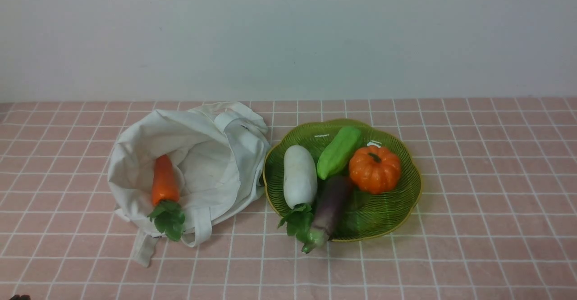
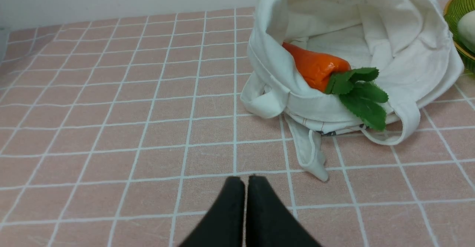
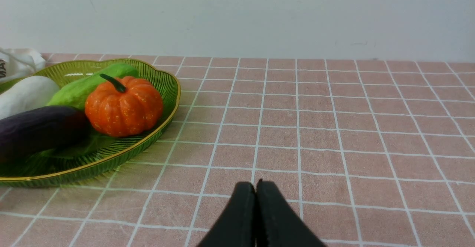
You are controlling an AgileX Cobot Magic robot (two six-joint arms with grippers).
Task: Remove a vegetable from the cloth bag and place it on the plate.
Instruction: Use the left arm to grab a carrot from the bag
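An orange carrot [image 1: 164, 180] lies in the mouth of the off-white cloth bag [image 1: 212, 156], its green leaves [image 1: 169, 219] spilling over the bag's front edge. The left wrist view shows the same carrot [image 2: 313, 65] inside the bag [image 2: 400, 46]. To the bag's right sits the green plate [image 1: 405, 201] with a scalloped yellowish rim. My left gripper [image 2: 245, 180] is shut and empty, hovering over bare cloth in front of the bag. My right gripper [image 3: 255, 184] is shut and empty, to the right of the plate [image 3: 163, 87]. Only a bit of my left gripper appears in the front view, at the bottom left corner.
The plate holds a white radish [image 1: 299, 175], a green gourd [image 1: 339, 151], an orange pumpkin [image 1: 375, 168] and a purple eggplant [image 1: 330, 210] that overhangs the front rim. A pink checked cloth [image 1: 487, 228] covers the table. A pale wall stands behind.
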